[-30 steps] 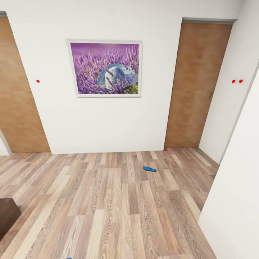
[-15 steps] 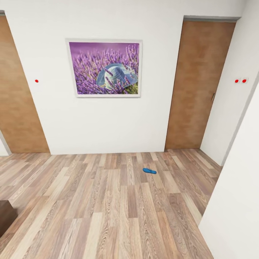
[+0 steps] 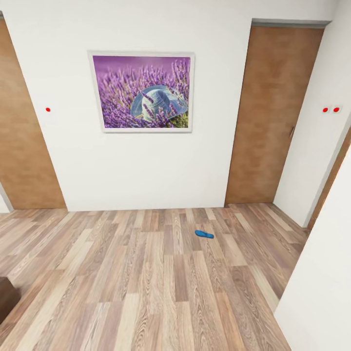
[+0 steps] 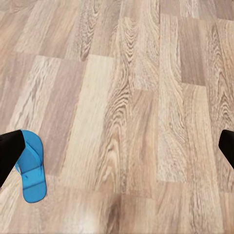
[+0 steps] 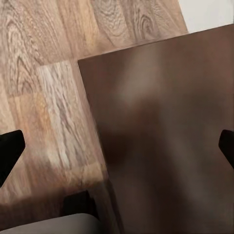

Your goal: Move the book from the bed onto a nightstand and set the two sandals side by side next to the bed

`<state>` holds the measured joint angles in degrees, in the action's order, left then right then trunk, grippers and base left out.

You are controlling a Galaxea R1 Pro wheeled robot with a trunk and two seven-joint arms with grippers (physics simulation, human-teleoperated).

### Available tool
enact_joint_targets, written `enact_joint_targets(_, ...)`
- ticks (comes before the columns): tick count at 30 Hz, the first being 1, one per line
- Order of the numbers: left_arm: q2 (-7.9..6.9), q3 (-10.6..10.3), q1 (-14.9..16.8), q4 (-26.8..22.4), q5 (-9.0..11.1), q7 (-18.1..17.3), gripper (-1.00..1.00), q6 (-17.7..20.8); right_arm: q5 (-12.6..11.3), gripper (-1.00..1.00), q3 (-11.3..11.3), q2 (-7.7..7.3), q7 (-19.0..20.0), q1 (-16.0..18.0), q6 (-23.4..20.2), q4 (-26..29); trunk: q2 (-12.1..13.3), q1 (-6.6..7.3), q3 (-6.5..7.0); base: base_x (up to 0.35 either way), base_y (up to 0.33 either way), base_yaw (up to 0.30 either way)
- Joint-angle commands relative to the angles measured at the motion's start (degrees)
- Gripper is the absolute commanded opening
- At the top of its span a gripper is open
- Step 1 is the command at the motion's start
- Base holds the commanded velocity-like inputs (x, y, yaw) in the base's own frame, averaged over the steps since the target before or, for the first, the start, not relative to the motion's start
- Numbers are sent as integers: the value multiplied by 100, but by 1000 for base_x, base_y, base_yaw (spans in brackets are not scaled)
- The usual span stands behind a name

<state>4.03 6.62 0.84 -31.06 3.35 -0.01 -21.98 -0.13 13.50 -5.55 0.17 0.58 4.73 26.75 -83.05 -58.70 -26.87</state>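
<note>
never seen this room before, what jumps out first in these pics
The big purple lavender painting on the white wall, between two brown doors, grabs the eye first. Next is a bright blue sandal lying alone on the wood floor below the right door. The left wrist view shows a blue sandal flat on the planks, and the right wrist view a dark brown tabletop.

Matt wood-plank floor [image 3: 146, 273], glossy dark-wood nightstand [image 5: 165, 136]
</note>
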Motion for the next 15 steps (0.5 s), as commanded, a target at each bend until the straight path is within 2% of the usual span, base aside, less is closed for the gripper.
enact_joint_targets(1, 2, 6, 4, 4, 34, -8, 100, -15, -3, 100, 12, 2, 1, 4, 17, -3, -3, -2, -6, 257, 138, 0)
enact_joint_targets(4, 3, 7, 4, 4, 34, -8, 100, -13, -1, 100, 12, 2, 1, 4, 17, -3, -3, -2, -6, 260, 142, 0)
enact_joint_targets(10, 5, 7, 4, 4, 34, -8, 100, -14, -2, 100, 14, 2, 3, 4, 16, -3, -3, -2, -6, 57, 26, 7)
enact_joint_targets(15, 9, 6, 4, 4, 34, -8, 100, -14, -2, 100, 13, 2, 2, 4, 18, -3, -3, -2, -6, 7, 3, 197)
